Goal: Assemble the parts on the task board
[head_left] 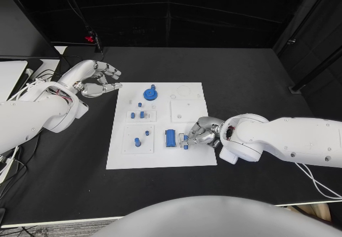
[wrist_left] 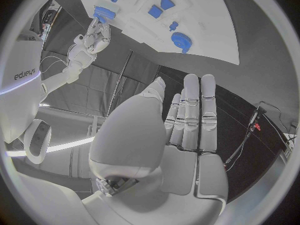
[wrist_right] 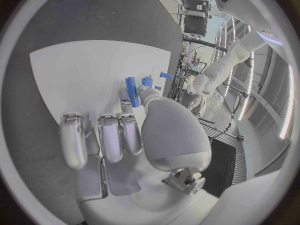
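On the task board [head_left: 187,157] at frame centre, several blue parts [head_left: 149,93] are seated, while a small blue piece [head_left: 185,144] is pinched by the right hand [head_left: 201,133] at the board's lower right, evidently unplaced, and the left hand [head_left: 96,79] is held empty with fingers loosely apart at upper left.

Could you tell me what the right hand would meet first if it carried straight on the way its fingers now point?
Probably the long blue part standing on the task board. The right hand points toward the picture's left in the head view, its fingertips right beside that part; whether they already touch it is unclear.
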`<act>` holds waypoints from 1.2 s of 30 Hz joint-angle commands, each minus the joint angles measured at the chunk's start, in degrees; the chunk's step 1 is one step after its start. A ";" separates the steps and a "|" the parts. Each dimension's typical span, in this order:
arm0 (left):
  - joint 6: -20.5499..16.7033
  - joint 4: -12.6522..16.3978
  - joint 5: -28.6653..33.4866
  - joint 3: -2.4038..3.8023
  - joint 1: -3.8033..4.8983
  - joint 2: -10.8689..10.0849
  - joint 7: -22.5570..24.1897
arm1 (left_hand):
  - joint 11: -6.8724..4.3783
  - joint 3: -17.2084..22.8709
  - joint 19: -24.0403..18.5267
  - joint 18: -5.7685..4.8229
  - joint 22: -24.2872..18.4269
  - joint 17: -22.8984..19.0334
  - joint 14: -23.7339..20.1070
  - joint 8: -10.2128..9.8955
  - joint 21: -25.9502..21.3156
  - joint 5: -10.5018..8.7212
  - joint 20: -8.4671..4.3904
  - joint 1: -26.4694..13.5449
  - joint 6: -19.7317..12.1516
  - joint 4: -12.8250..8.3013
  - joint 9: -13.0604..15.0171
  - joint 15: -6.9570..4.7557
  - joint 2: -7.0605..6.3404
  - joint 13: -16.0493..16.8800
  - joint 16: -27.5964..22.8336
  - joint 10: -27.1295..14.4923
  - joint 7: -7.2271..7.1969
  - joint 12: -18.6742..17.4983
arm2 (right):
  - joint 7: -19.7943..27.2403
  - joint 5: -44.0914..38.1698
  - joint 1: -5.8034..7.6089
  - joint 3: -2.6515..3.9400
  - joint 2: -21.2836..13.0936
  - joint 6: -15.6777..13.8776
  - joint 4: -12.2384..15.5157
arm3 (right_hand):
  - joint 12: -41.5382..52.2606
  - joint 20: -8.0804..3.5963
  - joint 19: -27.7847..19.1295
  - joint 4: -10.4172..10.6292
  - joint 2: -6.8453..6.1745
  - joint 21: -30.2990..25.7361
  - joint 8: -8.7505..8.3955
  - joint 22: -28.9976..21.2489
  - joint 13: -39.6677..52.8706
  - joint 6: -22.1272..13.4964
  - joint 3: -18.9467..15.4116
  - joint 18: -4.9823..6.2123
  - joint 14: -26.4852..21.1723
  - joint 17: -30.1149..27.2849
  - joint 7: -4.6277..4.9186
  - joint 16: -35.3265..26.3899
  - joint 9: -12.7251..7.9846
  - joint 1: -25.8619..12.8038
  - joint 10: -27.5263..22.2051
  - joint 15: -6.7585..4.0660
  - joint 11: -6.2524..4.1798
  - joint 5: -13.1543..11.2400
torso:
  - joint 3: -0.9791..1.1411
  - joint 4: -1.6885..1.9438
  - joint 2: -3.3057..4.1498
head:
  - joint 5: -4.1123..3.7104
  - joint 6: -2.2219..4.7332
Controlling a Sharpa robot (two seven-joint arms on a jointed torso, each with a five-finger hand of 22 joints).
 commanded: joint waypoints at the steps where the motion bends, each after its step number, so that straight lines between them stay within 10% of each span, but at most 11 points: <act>1: 0.22 0.02 0.28 0.05 0.07 0.07 -0.05 | -0.09 -0.33 0.51 0.95 0.05 -0.09 0.40 -0.26 -0.23 0.24 -0.08 0.10 0.16 0.07 -0.05 0.00 0.69 -0.08 -0.28 0.31 0.03 0.27 | -0.63 -0.18 0.11 0.04 0.24 0.50 -0.01 | 0.36 -0.13 5.96 0.21 -0.10 0.17 -0.21 15.09 15.08 0.29 -0.25 -0.42 6.06 15.10 0.03 0.14 -0.07 -0.71 5.86 -0.09 -0.27 -0.26 | 0.01 0.00 -0.02 | 0.09 0.01; 36: 0.32 -0.04 0.28 0.05 0.05 0.15 -0.27 | -0.09 -0.28 0.59 0.94 0.09 -0.10 0.41 -0.30 -0.24 0.31 -0.09 0.19 0.11 0.07 -0.05 0.00 0.79 -0.08 -0.28 0.28 0.03 0.27 | -1.20 -0.43 0.32 0.06 1.62 -1.05 -0.74 | 0.36 -0.33 5.96 1.21 -0.28 0.17 1.47 15.09 15.08 0.29 -2.24 -0.42 6.06 15.10 -0.24 0.14 0.77 -0.94 5.86 -0.37 -0.46 0.51 | 0.01 0.00 -0.01 | 0.57 0.01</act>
